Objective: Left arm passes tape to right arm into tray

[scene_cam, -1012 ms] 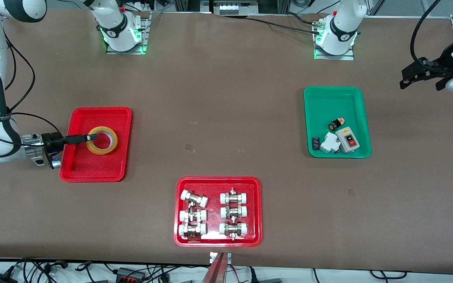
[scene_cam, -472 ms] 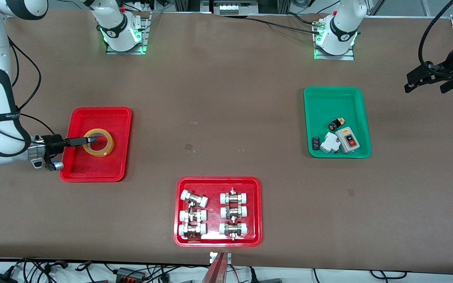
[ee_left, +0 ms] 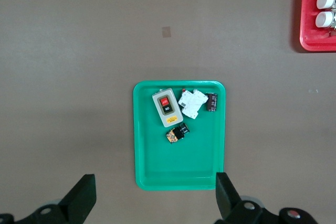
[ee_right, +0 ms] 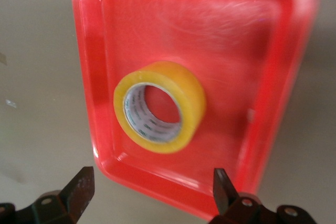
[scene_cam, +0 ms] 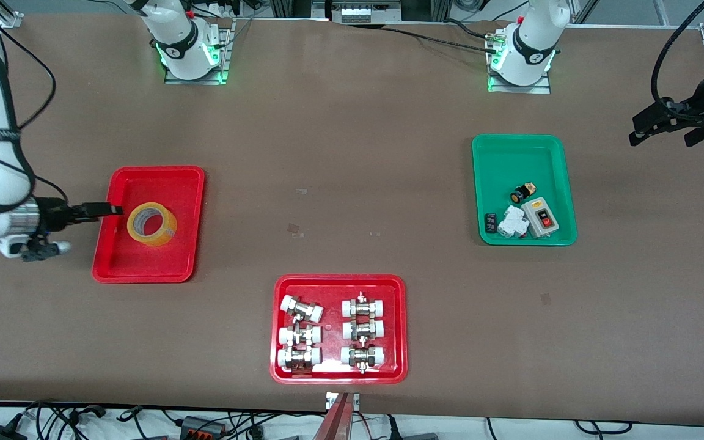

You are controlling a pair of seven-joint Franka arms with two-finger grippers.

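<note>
The tape (scene_cam: 151, 224) lay in the tray (scene_cam: 172, 177), so placement appeared complete. The right tool (scene_cam: 109, 209) hung open over the tray's rim; the left tool (ee_left: 152, 198), open, waited above the green tray (ee_left: 181, 169). Next move: clear the right arm.

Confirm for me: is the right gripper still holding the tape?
No. The right gripper is open and clear of the tape, which lies alone in the red tray.

Trays: 3 total – 2 red, 1 green.
Plain red tray (scene_cam: 150, 269): 1 tape roll (scene_cam: 151, 224).
2nd red tray (scene_cam: 338, 376): 6 white-capped fittings (scene_cam: 332, 332).
Green tray (scene_cam: 517, 153): 4 small electrical parts (scene_cam: 526, 215).
Arms: 2, 1 pincer ea.
</note>
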